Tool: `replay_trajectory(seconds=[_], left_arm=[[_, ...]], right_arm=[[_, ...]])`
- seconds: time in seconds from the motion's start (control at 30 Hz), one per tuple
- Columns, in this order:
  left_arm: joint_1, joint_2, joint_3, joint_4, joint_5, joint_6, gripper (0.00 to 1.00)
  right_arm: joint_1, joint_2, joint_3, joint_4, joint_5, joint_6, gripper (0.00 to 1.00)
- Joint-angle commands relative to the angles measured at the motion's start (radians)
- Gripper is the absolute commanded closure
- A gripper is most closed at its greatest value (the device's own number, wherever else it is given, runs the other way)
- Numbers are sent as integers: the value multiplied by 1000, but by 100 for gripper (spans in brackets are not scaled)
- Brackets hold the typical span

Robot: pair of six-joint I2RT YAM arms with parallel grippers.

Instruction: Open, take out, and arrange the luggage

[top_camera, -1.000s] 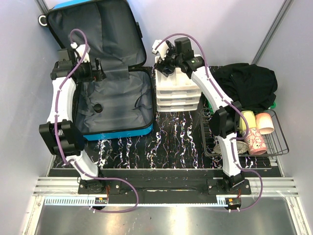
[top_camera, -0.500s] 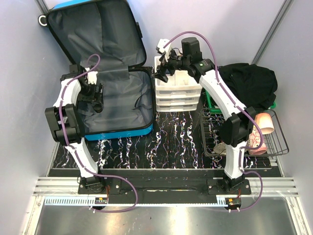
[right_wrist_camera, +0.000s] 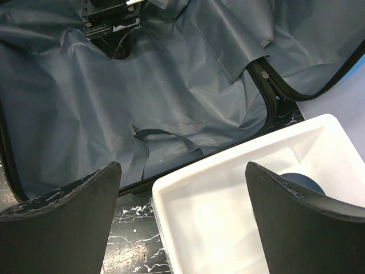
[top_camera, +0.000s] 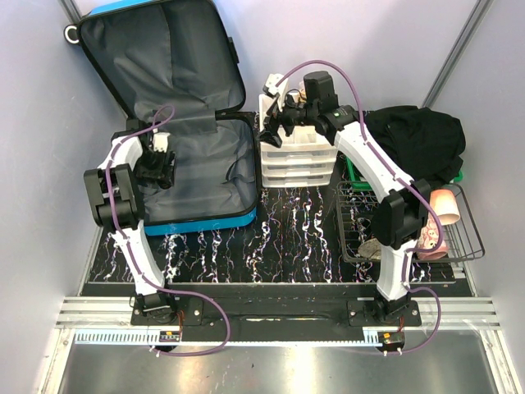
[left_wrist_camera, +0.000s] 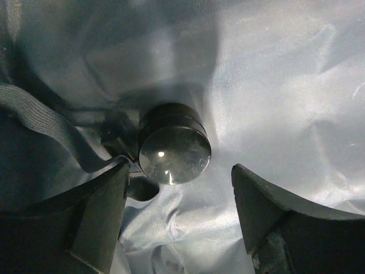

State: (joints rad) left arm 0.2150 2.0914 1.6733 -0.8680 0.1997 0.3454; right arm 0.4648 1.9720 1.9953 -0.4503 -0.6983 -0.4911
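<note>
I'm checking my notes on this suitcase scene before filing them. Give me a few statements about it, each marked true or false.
1. The suitcase lies open. True.
2. The left gripper is shut on the small round black jar. False: its jaws stand open, with the jar just ahead between them.
3. The right gripper hangs open above the white drawer unit. True.
4. The wire basket sits inside the suitcase. False: it stands on the table, to the right of the drawer unit.
</note>
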Motion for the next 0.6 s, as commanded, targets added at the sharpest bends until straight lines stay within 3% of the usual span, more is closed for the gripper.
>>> replay_trajectory(seconds=[0.0,0.17,0.4,0.57], left_arm=[[4,9,29,52,-16,23,27],[1,16,22,67,-11,30,35],[-25,15,5,112,-28,50,35],[-45,18,5,116,-25,58,49]], right_arm=[[9,-82,-7,42,-3,20,1],[9,-87,-18,42,5,28,1],[9,-88,-23,42,13,37,0],[9,-97,-32,42,22,37,1]])
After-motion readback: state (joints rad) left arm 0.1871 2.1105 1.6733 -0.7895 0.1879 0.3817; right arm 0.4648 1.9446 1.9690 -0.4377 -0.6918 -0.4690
